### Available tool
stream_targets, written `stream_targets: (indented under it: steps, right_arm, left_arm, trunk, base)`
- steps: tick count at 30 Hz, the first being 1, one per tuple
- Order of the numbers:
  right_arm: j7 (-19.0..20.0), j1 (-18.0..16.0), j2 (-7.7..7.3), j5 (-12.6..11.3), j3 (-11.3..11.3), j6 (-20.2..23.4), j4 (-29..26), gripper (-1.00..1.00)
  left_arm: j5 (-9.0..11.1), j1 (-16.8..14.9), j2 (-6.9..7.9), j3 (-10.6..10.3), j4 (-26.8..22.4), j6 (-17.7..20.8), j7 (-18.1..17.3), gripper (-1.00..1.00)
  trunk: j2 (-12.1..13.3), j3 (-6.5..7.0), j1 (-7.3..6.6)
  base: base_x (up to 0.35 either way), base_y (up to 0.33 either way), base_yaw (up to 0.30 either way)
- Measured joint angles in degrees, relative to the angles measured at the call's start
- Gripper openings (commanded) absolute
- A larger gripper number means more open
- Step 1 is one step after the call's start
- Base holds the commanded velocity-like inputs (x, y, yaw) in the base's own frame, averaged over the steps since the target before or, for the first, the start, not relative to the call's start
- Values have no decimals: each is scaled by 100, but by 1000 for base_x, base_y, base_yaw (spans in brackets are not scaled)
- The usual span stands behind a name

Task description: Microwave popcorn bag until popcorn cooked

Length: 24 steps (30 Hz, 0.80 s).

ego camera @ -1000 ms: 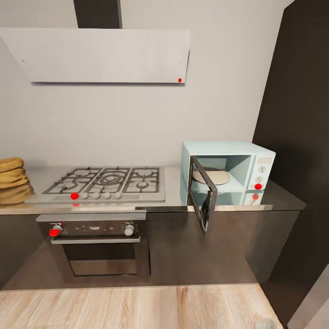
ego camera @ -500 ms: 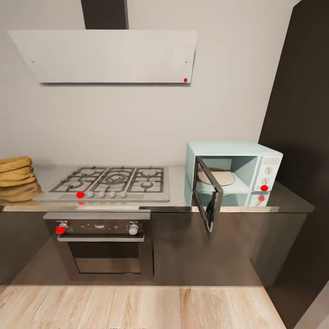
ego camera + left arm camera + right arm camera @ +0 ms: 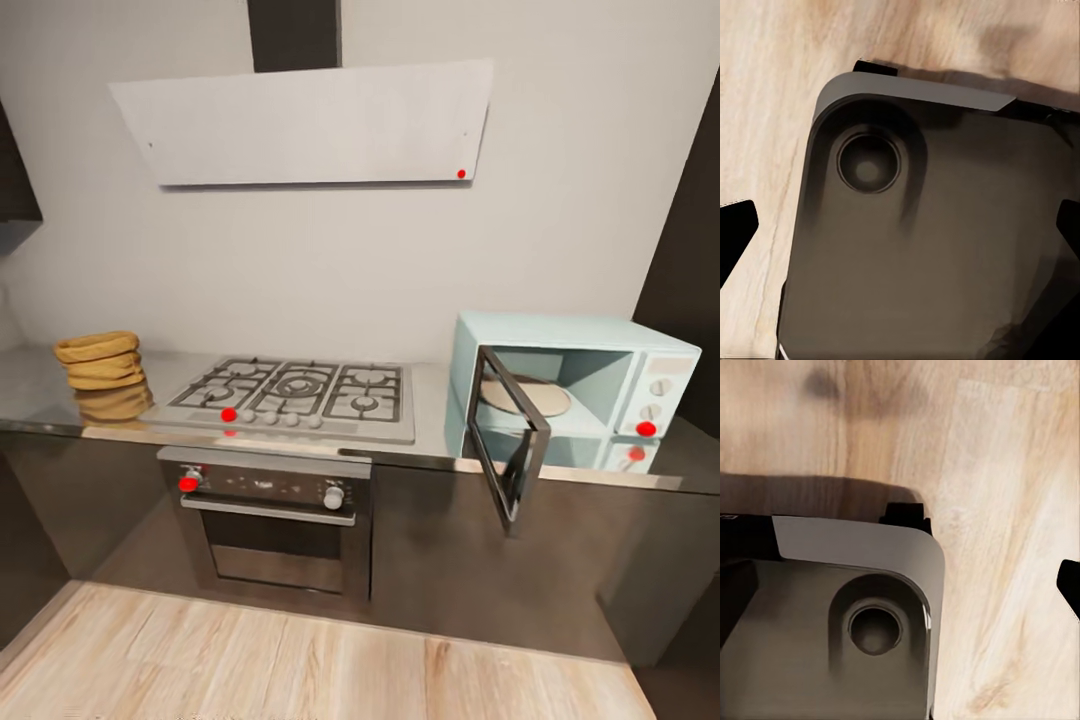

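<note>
- Your left gripper (image 3: 900,229) shows as two dark fingertips at opposite edges of its wrist view, set wide apart — released, with nothing between them.
- Under it lie the robot's dark grey rounded base plate (image 3: 937,247), with a round recess, and the pale wood-plank floor (image 3: 772,97).
- Your right gripper (image 3: 900,592) reads the same in its wrist view: dark tips far apart, slack and empty, over a corner of that base and the floor.
- From your head view, the small tan-orange ridged popcorn bag (image 3: 100,360) stands upright on the long grey glossy countertop (image 3: 430,400), near its left end, just beside the grey gas hob (image 3: 300,395).
- The pale mint-blue microwave (image 3: 570,395) sits on the countertop towards the right, well apart from the bag — its dark glass door (image 3: 510,450) hangs open towards you, and a round beige plate (image 3: 525,397) lies inside.
- Below the hob sits the dark steel oven (image 3: 270,520); above it, the white flat hood (image 3: 310,125) on the grey wall.
</note>
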Motion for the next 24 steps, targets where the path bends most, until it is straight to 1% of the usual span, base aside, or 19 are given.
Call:
stream_targets:
  steps: [20, 24]
  right_arm:
    - [-5, 3, 0, 7, 1, 3, 3, 100]
    - [-5, 1, 22, 8, 1, 6, 3, 100]
  left_arm:
    - [-2, 0, -1, 1, 0, 0, 0, 100]
    - [-1, 0, -1, 3, 0, 0, 0, 100]
  trunk:
    - [0, 0, 0]
    - [0, 0, 0]
  base:
    - [0, 0, 280]
    - [0, 0, 280]
